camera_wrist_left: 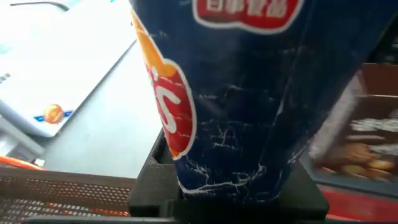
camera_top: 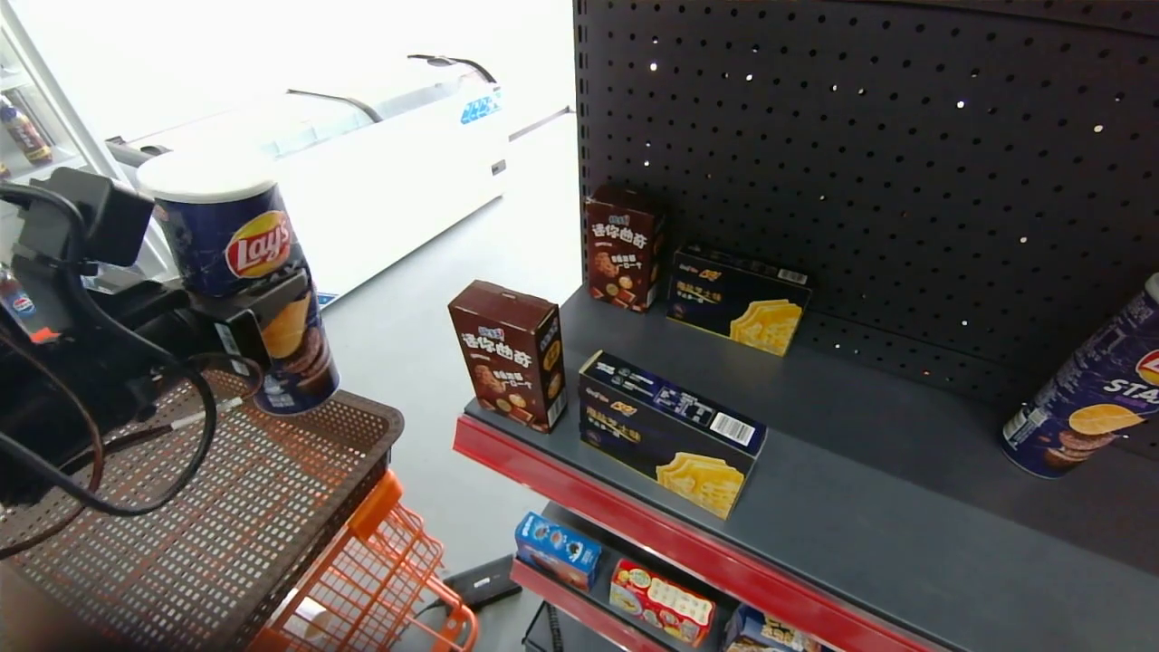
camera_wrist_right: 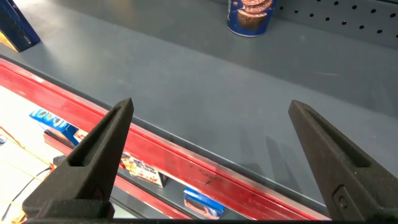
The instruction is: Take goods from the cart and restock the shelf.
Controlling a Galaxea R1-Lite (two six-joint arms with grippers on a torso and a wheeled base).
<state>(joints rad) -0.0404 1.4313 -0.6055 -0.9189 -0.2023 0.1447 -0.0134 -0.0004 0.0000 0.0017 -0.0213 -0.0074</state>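
I think I am at the carry step. My left gripper [camera_top: 256,319] is clamped on a chip can [camera_top: 243,272], and the can is up above the cart [camera_top: 226,516], not yet on the shelf [camera_top: 860,489].

The can sits right between the left jaws. They squeeze it around its middle. The white lid pokes up above the jaws and the bottom hangs below them. It leans a little, not quite straight up.

The shelf is off to the side of these jaws, toward my other arm. A brown box [camera_top: 512,353] and a dark blue box [camera_top: 670,430] stand at its near end, closest to the jaws.

My right gripper [camera_wrist_right: 214,168] has its jaws wide apart with nothing between them. It hangs over the shelf's bare top, just past the red front edge. Another chip can [camera_wrist_right: 249,15] stands far ahead of those jaws, by the back wall.

Next I need to swing the held can sideways, over the red edge. I must miss the boxes, find a bare spot, stand the can straight, then let go.
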